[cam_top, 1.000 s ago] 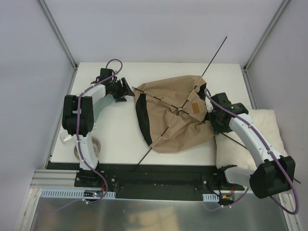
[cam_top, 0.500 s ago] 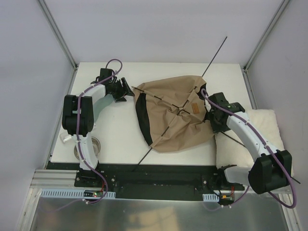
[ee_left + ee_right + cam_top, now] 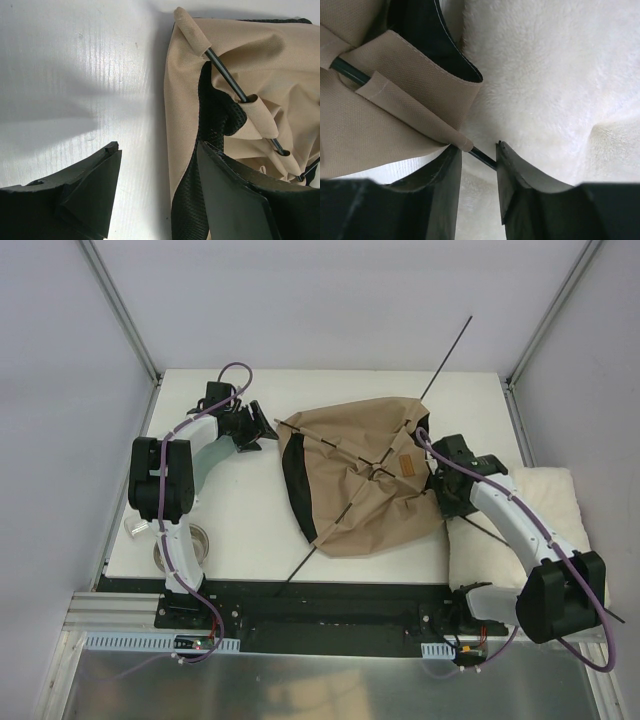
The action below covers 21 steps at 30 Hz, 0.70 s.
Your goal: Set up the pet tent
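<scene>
The tan pet tent (image 3: pixel 360 475) lies collapsed mid-table, with black lining, a brown label patch (image 3: pixel 403 464) and thin black poles (image 3: pixel 447 358) sticking out. My left gripper (image 3: pixel 262 432) is open at the tent's left corner. In the left wrist view (image 3: pixel 157 147) its jaws straddle bare table and the black mesh edge (image 3: pixel 215 115), beside a sleeved pole (image 3: pixel 227 80). My right gripper (image 3: pixel 440 502) sits at the tent's right corner, over the cushion. In the right wrist view (image 3: pixel 476 150) its jaws stand narrowly apart around a pole (image 3: pixel 482 156) leaving a tan sleeve (image 3: pixel 415 107). The pom-pom is hidden.
A fluffy cream-white cushion (image 3: pixel 550 500) lies at the right table edge, partly under the tent and my right arm; it fills the right wrist view (image 3: pixel 545 75). A metal bowl (image 3: pixel 185 545) sits near the left arm's base. Frame posts stand at the back corners.
My right gripper has shifted slightly left, toward the tent's right corner. The left arm and the tent have barely moved.
</scene>
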### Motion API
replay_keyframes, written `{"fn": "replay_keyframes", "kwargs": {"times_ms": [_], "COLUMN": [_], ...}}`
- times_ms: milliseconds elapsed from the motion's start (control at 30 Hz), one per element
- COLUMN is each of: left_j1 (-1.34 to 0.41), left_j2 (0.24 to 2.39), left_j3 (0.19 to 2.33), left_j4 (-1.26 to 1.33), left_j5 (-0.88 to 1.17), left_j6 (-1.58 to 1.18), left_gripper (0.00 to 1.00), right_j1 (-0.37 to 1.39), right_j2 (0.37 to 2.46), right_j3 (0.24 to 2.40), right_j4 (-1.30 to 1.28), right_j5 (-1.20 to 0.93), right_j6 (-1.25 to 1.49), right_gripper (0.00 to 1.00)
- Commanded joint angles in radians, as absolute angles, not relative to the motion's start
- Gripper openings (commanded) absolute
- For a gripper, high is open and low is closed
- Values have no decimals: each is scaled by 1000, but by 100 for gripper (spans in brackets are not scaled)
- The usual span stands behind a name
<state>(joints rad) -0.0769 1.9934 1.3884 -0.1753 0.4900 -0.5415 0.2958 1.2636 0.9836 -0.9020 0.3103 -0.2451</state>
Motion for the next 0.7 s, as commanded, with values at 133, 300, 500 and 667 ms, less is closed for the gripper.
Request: {"fn": "replay_keyframes", "kwargs": {"times_ms": [133, 300, 500, 667], "left_j1": [-67, -67, -67, -67], "left_j2": [1982, 1982, 1985, 1988], "left_j3": [1414, 1414, 1414, 1419], "left_j4": [-190, -190, -190, -190], "left_j5": [505, 506, 508, 512], "left_j6": [-528, -528, -531, -534], "left_gripper": [64, 64, 64, 64], "right_j1": [307, 302, 304, 321], "right_j2": [1193, 1123, 1091, 1126], "right_j3": [960, 968, 919, 902], "right_j4": [-890, -884, -862, -839], "right_j5": [388, 397, 420, 474], "right_j6": [-244, -236, -261, -275], "right_gripper": [67, 68, 58, 46]}}
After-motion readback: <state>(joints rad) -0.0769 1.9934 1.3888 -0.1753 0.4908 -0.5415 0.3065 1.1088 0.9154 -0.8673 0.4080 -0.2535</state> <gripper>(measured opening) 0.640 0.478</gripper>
